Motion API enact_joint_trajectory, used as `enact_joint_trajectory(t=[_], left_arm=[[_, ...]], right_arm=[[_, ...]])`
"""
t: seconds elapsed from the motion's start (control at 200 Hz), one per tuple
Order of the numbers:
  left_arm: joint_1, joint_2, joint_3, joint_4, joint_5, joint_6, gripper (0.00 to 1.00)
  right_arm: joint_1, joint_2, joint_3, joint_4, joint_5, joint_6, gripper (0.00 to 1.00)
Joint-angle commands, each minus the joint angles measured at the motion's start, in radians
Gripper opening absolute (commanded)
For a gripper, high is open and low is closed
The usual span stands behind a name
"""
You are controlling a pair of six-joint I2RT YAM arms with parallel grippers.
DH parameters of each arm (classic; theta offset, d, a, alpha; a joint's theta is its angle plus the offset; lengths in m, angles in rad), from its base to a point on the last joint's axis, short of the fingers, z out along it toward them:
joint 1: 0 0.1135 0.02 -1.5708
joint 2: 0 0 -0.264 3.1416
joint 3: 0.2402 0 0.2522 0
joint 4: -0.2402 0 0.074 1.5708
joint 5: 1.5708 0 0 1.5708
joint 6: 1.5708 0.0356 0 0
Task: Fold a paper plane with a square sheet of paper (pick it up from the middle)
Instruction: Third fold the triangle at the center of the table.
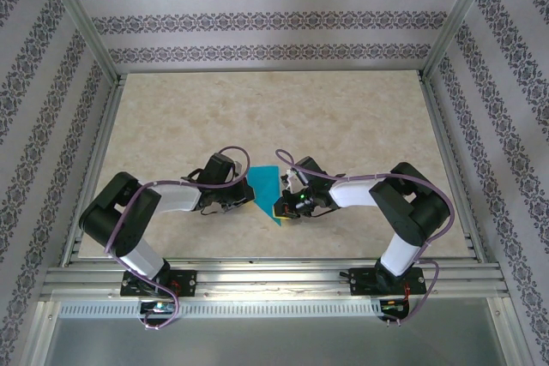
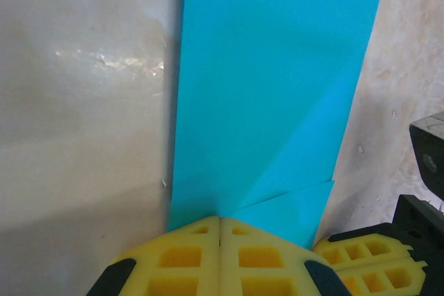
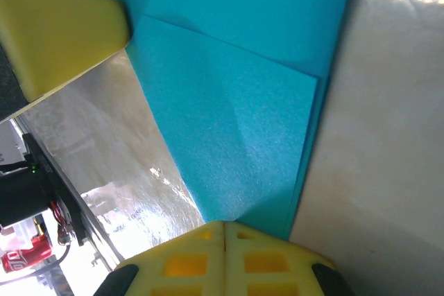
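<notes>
Paper plane (image 1: 268, 188) between left fingers (image 2: 182, 263) and right fingers (image 3: 182, 268), both closed, tips touching it.

The left arm (image 1: 163, 199) and right arm (image 1: 360, 193) both fold inward from their bases, elbows flared out to the sides and forearms angling toward the middle. The left gripper (image 1: 242, 204) has its yellow fingers (image 2: 187, 258) nearly together with only a sliver of a gap between them. The right gripper (image 1: 286, 208) is closed just as tightly, and the two tips sit just beside one another, tipped downward.
</notes>
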Motion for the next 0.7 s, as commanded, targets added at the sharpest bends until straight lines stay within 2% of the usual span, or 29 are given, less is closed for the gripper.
enact_joint_trajectory(t=[0.0,0.27,0.455,0.699], left_arm=[[-0.003,0.017,-0.034,0.000,-0.080,0.006,0.03],[0.059,-0.016,-0.027,-0.055,-0.076,-0.013,0.08],[0.077,-0.051,0.028,-0.229,-0.143,0.012,0.08],[0.079,-0.120,0.074,-0.253,-0.107,0.064,0.12]], right_arm=[[-0.008,0.033,-0.025,-0.080,0.060,-0.018,0.00],[-0.012,0.044,-0.025,-0.101,0.062,-0.045,0.00],[-0.021,0.047,-0.016,-0.121,0.053,-0.070,0.00],[-0.021,0.001,0.028,-0.181,0.025,-0.093,0.00]])
